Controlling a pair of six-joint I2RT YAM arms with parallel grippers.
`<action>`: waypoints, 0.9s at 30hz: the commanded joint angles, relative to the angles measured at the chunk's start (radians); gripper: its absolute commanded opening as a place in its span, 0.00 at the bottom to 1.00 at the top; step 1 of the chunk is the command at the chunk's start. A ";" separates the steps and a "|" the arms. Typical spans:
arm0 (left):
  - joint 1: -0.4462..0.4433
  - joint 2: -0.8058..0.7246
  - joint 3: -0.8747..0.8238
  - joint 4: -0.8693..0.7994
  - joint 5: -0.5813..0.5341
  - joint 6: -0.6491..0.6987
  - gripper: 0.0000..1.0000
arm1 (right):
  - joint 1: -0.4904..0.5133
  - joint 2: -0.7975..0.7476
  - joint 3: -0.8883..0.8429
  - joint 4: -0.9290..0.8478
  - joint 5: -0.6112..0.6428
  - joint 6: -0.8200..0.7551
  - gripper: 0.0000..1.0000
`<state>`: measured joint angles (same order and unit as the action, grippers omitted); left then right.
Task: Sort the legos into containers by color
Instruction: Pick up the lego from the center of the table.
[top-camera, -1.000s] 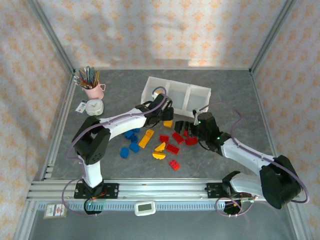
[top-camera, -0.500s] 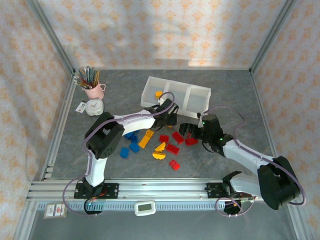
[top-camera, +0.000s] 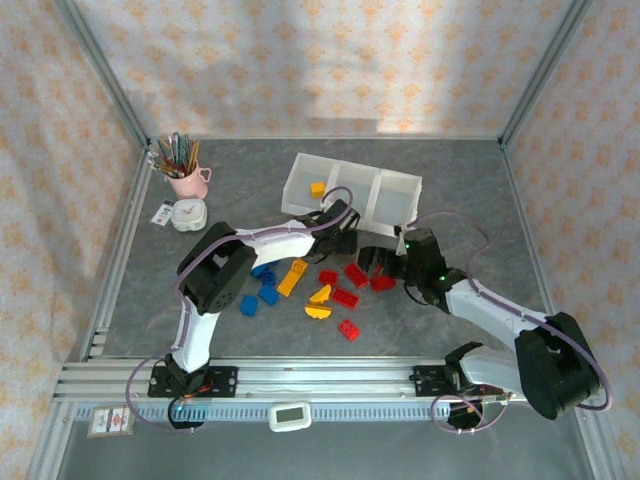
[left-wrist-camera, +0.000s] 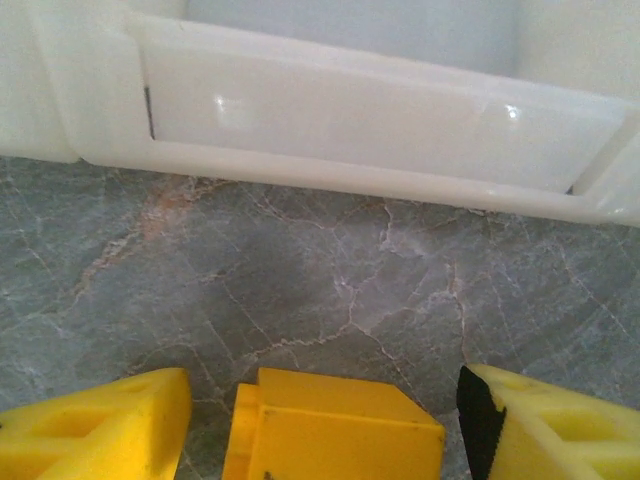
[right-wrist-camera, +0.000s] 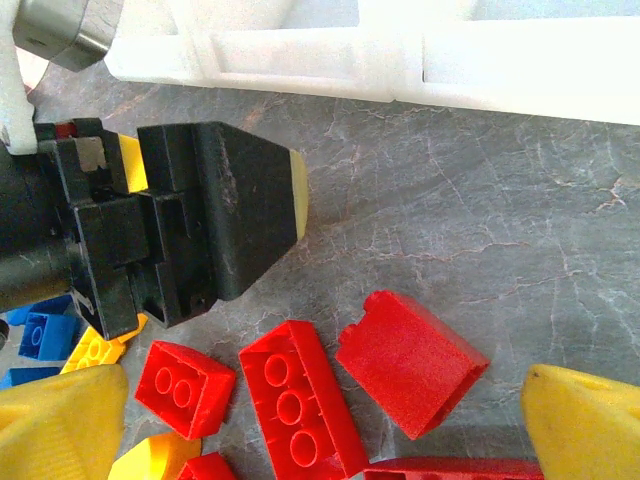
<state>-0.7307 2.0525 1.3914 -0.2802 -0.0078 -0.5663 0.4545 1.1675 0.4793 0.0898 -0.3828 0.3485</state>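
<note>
The left arm (top-camera: 270, 237) stretches low toward the containers (left-wrist-camera: 370, 130), its left hand (left-wrist-camera: 322, 385) loose around a yellow lego (left-wrist-camera: 335, 430) on the tabletop (left-wrist-camera: 300, 270), while the right hand (right-wrist-camera: 320, 385) hangs spread wide above red legos (right-wrist-camera: 405, 360).

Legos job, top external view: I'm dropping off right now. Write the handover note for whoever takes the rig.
Left gripper: open, straddling a yellow brick just in front of the containers; there are gaps on both sides, so it is not gripped.
Right gripper: open and empty, over the red legos.
Done: one yellow lego lies in the left bin.
Left: the blue legos, the red ones and the other yellows lie loose on the table.
</note>
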 joint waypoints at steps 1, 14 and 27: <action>-0.012 0.015 0.004 -0.001 0.019 0.024 0.74 | -0.003 -0.015 0.001 0.004 0.001 0.010 1.00; -0.012 0.007 0.000 -0.012 -0.011 0.029 0.50 | -0.004 -0.019 0.011 -0.002 0.000 0.006 1.00; 0.014 -0.177 -0.015 -0.046 -0.134 0.036 0.47 | -0.004 -0.023 0.087 -0.026 -0.054 -0.027 1.00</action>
<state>-0.7345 1.9682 1.3792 -0.3038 -0.0700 -0.5407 0.4545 1.1671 0.5228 0.0666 -0.4229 0.3363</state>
